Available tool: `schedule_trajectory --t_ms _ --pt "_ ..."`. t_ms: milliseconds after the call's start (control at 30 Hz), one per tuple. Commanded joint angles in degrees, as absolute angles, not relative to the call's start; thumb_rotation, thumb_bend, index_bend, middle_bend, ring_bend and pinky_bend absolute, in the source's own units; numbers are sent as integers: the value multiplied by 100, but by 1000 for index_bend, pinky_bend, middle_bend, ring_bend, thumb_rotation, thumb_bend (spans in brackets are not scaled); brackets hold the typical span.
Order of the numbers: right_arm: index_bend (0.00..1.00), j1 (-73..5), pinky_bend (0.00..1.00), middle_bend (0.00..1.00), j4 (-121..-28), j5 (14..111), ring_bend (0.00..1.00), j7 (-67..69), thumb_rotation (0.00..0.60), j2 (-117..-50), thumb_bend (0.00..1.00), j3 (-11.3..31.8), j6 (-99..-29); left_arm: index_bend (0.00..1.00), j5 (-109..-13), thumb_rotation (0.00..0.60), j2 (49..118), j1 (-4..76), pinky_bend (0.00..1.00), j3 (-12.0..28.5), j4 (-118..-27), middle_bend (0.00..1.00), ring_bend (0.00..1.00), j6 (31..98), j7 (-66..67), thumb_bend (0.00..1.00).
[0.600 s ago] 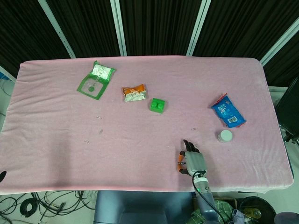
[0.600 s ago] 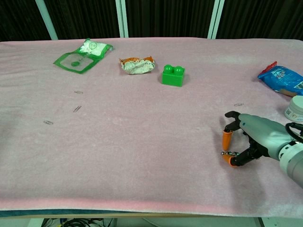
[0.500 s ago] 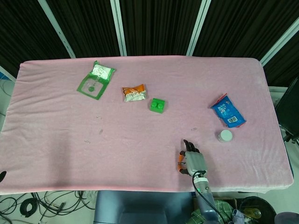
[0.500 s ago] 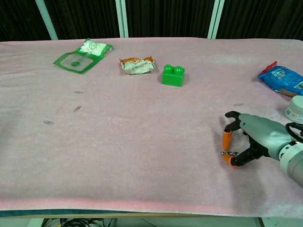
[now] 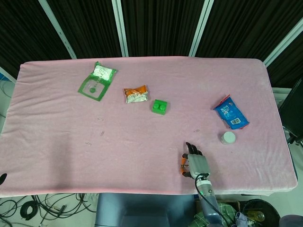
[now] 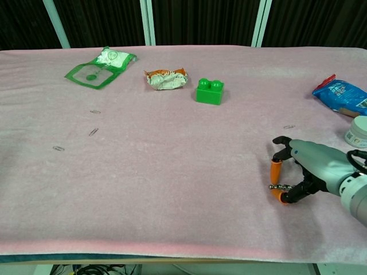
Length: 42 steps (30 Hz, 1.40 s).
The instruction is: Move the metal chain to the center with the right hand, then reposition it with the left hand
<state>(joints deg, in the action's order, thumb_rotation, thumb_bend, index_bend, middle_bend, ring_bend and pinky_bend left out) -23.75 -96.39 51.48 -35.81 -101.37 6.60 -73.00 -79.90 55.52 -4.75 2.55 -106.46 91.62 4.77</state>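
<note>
The metal chain (image 6: pixel 275 185) is a short, thin silver piece lying near the table's front right. My right hand (image 6: pixel 309 166) reaches in from the right, and its orange-padded fingers (image 6: pixel 274 168) curl around the chain. The thumb sits below it and one end sticks out to the left. In the head view the right hand (image 5: pixel 195 163) shows near the front edge, and the chain there is a small piece between the fingers. Neither view shows my left hand.
A green brick (image 6: pixel 209 91) and a crumpled snack wrapper (image 6: pixel 166 78) lie mid-table at the back. A green packet (image 6: pixel 100 66) is at the back left. A blue bag (image 6: pixel 341 96) and a white jar (image 6: pixel 358 132) sit at the right edge. Small paper clips (image 6: pixel 93 132) dot the left.
My right hand has shifted very slightly to the right, and the chain's free end has moved with it. Nothing else has moved.
</note>
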Motion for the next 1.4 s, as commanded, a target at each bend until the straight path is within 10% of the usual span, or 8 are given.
schedule_trajectory --t_ms 33,1400 --pt "558 -2378 180 0 -9643 5144 0 -3586 600 -10135 272 663 -7300 45 -7985 600 5554 -476 0 259 -10648 4 0 9169 481 187" --pt "598 -2427 180 0 -10130 5328 0 -3241 600 -9841 335 864 -7206 45 -7972 600 5541 -481 0 253 -10678 3 0 9163 472 187"
